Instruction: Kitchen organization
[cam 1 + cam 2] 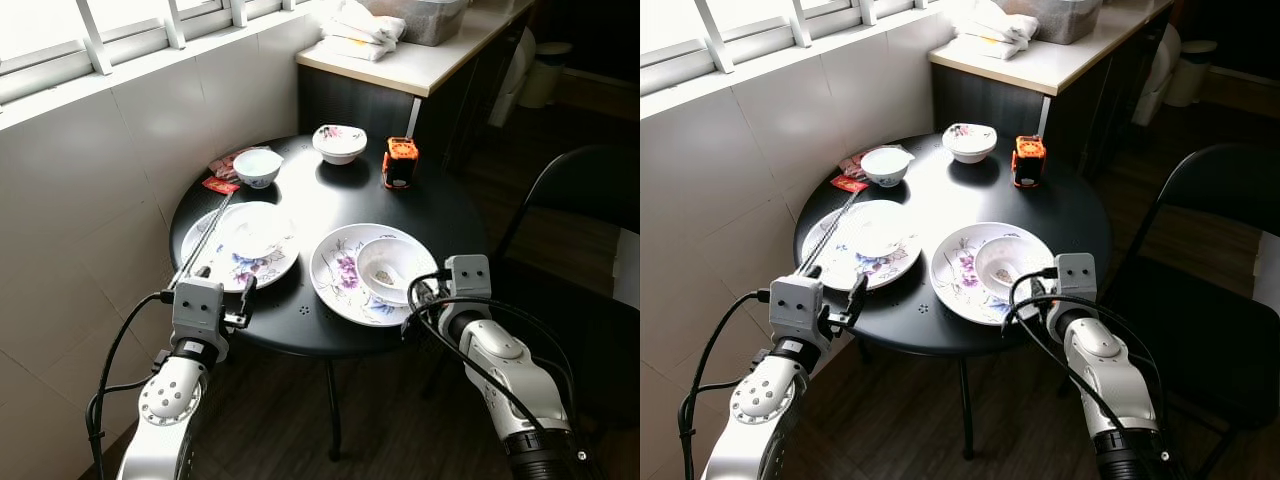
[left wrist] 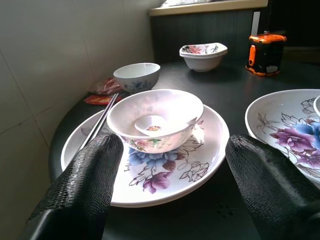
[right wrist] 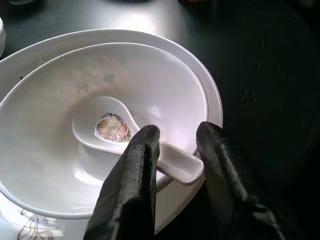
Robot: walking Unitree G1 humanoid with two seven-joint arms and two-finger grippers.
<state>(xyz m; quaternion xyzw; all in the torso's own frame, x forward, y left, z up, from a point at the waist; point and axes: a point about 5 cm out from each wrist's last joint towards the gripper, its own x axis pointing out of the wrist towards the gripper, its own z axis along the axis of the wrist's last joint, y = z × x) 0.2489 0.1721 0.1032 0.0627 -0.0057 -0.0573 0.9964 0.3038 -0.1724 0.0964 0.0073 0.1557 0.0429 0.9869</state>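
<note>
My two arms are silver-grey metal with smooth, rounded casings. My left arm [image 1: 170,395] has a round joint cap ringed with small holes or screws, and above it sits a boxy grey wrist block with two dark dots on its face. A black cable loops out from that block and hangs down beside the forearm. My right arm [image 1: 510,375] has a similar grey box at the wrist, with several black cables coiling around it, and a black collar lower on the forearm. My left gripper [image 2: 170,187] and right gripper [image 3: 175,170] each have two long black fingers with a finely pebbled, rubbery texture.
</note>
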